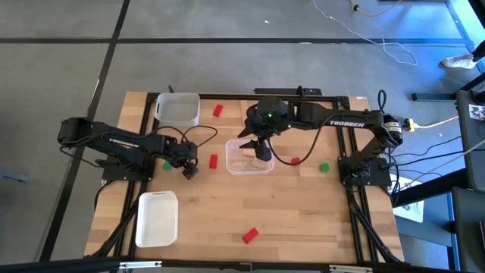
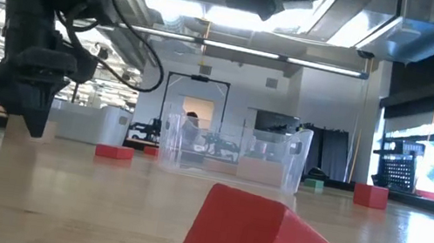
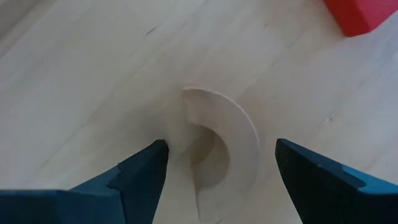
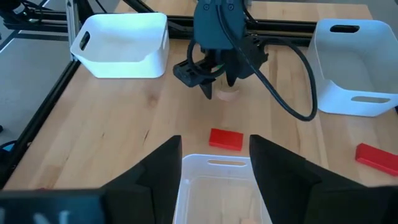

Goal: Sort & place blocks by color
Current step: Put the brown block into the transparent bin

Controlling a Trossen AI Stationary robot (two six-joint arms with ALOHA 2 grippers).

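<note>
Left pincer [image 3: 217, 171] wide, fingers straddling plain light-wood arch block [image 3: 221, 149] on table [image 3: 81, 81], positioned for grasp. Right pincer [image 4: 214, 162] part-open, empty, above clear plastic tray [image 4: 214, 186].

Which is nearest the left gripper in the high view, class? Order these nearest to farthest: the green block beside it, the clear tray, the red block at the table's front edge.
1. green block, just beside the left gripper.
2. clear tray, toward the table's middle.
3. red block, at the front edge.

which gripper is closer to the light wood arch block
Left. The left gripper is open with fingers either side of the arch block; the right gripper hangs over the clear tray, farther off.
</note>
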